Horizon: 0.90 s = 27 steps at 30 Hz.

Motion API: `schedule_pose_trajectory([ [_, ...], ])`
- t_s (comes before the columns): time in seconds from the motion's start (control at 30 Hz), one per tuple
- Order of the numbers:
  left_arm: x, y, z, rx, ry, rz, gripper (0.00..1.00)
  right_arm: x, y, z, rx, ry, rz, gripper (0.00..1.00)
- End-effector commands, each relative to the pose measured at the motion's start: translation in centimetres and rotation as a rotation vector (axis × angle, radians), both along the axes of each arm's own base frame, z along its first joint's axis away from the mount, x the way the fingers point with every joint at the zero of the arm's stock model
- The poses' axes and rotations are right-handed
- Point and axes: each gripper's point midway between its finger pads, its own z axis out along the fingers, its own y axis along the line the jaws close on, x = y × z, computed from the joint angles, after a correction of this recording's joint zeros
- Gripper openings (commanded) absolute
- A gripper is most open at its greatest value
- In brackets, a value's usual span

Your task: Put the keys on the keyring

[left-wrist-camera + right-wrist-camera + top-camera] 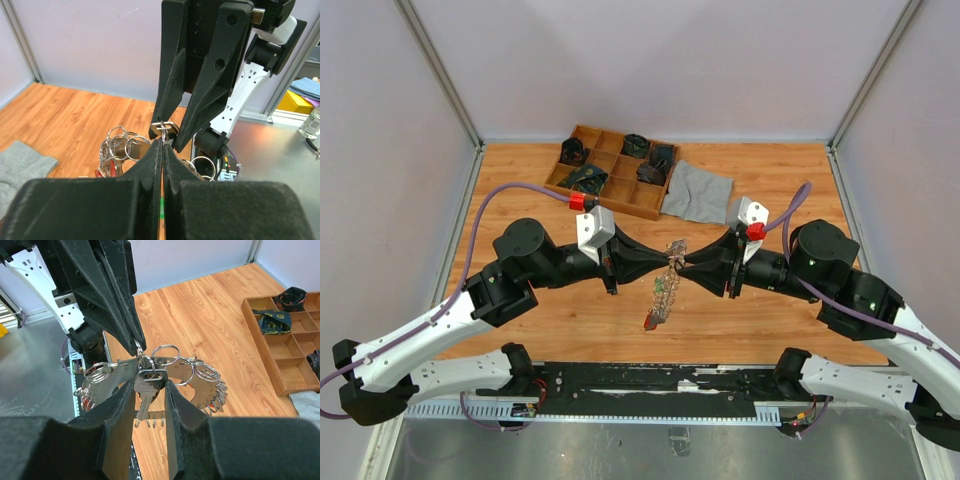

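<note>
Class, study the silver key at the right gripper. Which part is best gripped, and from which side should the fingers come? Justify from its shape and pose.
Grip the key by its broad head, coming from the right arm's side, as the right gripper does. The thin toothed blade hangs free below, and the left gripper is shut just above the head, blocking that side.

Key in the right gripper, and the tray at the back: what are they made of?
Key: metal, with a bright silvery, reflective finish and a stamped head. Tray: probably wood, matte brown with thin partition walls; grain too small to confirm.
</note>
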Motion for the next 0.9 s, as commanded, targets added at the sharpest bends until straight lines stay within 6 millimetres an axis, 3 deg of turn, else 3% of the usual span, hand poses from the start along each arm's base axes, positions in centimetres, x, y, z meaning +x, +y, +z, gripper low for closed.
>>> schedule_pose_trajectory([
  [0.0,-0.32,0.43,2.83,-0.065,-0.054,0.005,0.01,-0.27,-0.88,1.65,0.025,-0.040,-0.012,0.02],
  [0.87,-0.17,0.20,2.03,-0.029,-0.062,0.003,0.01,-0.37,-0.86,1.40,-0.013,-0.009,-0.007,0.01],
])
